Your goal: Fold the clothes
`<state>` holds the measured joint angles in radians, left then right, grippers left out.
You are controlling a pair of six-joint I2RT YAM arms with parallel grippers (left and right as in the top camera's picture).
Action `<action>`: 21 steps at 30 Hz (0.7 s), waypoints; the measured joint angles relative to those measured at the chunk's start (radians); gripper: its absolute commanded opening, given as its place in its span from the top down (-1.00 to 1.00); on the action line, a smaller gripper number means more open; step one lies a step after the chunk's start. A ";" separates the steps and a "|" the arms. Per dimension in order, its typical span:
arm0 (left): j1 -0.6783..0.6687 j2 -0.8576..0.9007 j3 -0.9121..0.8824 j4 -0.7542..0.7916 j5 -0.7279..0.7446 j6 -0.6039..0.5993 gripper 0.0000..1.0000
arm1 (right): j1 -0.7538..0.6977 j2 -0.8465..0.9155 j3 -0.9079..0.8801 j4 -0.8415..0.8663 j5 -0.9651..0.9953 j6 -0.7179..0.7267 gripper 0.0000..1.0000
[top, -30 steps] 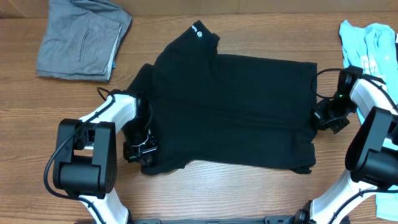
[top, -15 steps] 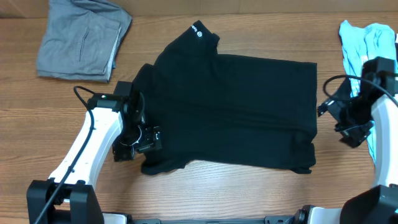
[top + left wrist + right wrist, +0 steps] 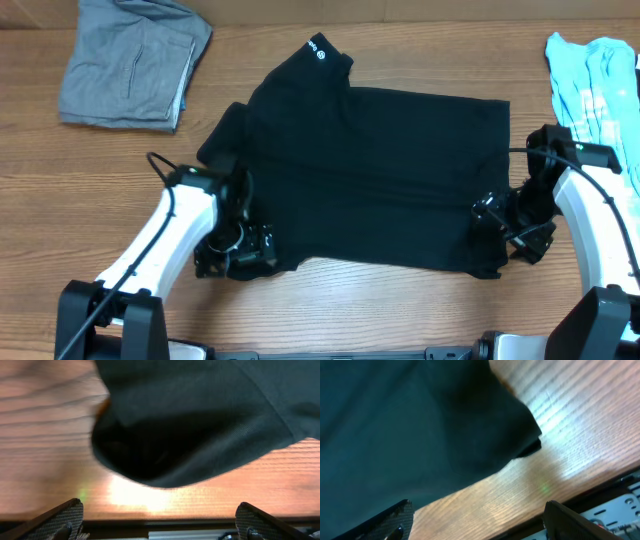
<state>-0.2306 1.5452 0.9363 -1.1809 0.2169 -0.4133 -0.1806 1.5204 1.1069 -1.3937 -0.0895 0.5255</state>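
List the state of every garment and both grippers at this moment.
Black T-shirt: spread out flat on the table, not gripped.
Grey garment: folded, lying apart at the far left.
Light blue shirt: bunched up at the far right edge.
Left gripper: jaws open, by the T-shirt's near left corner.
Right gripper: jaws open, by its near right corner.

The black T-shirt (image 3: 380, 180) lies spread out and mostly flat in the middle of the wooden table (image 3: 330, 300), turned sideways so that one short sleeve points toward the far edge. That sleeve carries small white logo marks (image 3: 319, 50) near its cuff. The right edge runs fairly straight, while the near corners are rumpled (in both wrist views the soft fabric bunches into a rounded, shadowed fold against the wood).
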 measured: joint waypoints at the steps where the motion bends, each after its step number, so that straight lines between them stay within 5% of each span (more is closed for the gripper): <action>1: -0.011 0.000 -0.016 0.017 0.000 -0.008 -1.00 | 0.000 -0.001 -0.019 0.009 -0.003 0.000 -0.74; 21: -0.027 0.070 -0.112 0.229 0.003 -0.069 -1.00 | 0.000 -0.001 -0.272 0.230 -0.072 0.029 -0.69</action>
<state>-0.2577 1.6154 0.8242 -0.9516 0.2195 -0.4820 -0.1806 1.5192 0.8352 -1.1633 -0.1612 0.5545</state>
